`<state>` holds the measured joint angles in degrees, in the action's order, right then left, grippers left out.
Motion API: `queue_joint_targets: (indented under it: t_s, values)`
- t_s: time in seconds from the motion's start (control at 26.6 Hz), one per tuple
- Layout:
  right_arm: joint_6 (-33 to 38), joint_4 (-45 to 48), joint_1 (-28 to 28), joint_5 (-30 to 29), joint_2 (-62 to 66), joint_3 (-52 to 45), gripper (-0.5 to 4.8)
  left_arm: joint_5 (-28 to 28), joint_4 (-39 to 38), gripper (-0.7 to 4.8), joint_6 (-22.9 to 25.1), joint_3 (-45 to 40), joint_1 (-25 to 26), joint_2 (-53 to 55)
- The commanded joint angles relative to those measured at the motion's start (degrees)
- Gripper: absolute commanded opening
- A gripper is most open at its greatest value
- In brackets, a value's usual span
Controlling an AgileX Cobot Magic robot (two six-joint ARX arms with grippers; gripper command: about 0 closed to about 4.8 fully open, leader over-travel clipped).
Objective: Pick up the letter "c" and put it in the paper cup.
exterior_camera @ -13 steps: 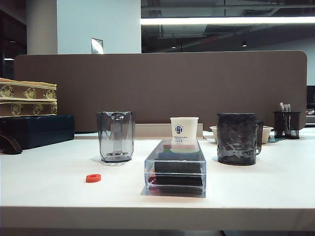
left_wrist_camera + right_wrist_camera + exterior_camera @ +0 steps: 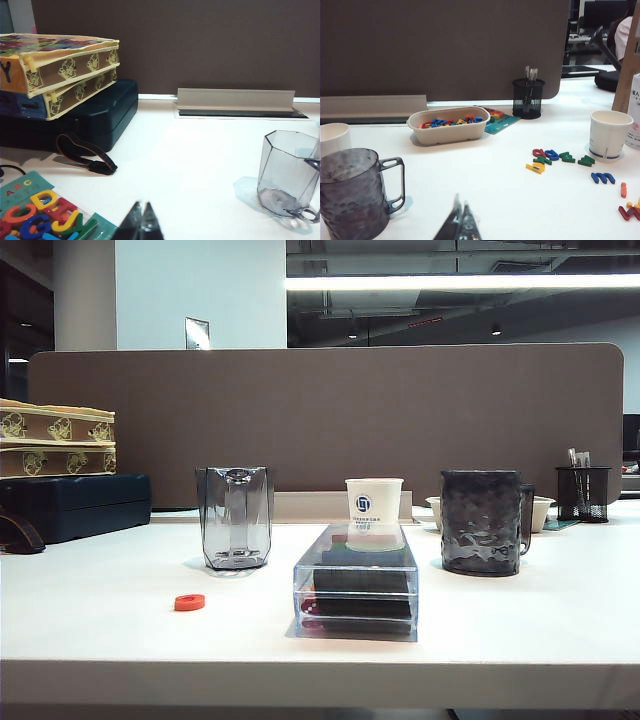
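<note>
the left end effector (image 2: 141, 222) shows only in its wrist view, its two finger tips pressed together and holding nothing, hovering over the white table (image 2: 200, 165) near a sheet of coloured letters (image 2: 42, 215) and a clear grey faceted glass (image 2: 290, 175). the right end effector (image 2: 461, 220) likewise has its tips pressed together and empty, beside a dark textured mug (image 2: 355, 192). neither appears in the exterior view. there, the letter "c" (image 2: 190, 602) lies flat on the table, in front of and left of the glass. the paper cup (image 2: 374, 513) stands upright behind a clear plastic box (image 2: 357, 585), between glass and mug, well apart from the letter.
</note>
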<state>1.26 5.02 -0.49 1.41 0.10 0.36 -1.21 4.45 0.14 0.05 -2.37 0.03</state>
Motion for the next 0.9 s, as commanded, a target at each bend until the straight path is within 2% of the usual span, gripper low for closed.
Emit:
queue_joint_targets:
  t_s: [0.04,0.11,0.45,0.53,0.64,0.9]
  values:
    - [0.24,0.68,0.07,-0.07,0.0,-0.42,-0.01,-3.08,0.35,0.0,-0.2,0.24,-0.02,0.04]
    - [0.28,0.55,0.07,-0.11,0.0,-0.42,-0.01,-5.6,0.42,0.27,-0.22,0.35,-0.02,0.04]
    - [3.43,-3.61,0.09,-0.11,0.0,-0.42,-0.01,-10.67,1.57,0.3,-1.27,0.68,-0.04,0.04]
    - [4.02,-4.17,0.09,-0.13,0.0,-0.42,-0.01,-10.64,1.62,0.34,-1.27,1.05,-0.07,0.04]
    - [5.03,-5.11,0.13,-0.35,0.0,-0.42,-0.01,-10.62,1.88,0.99,-2.34,1.68,-0.07,0.07]
    - [5.03,-5.22,0.13,-1.57,0.0,-0.42,-0.01,-11.61,2.4,0.99,-3.67,2.29,-0.57,0.04]
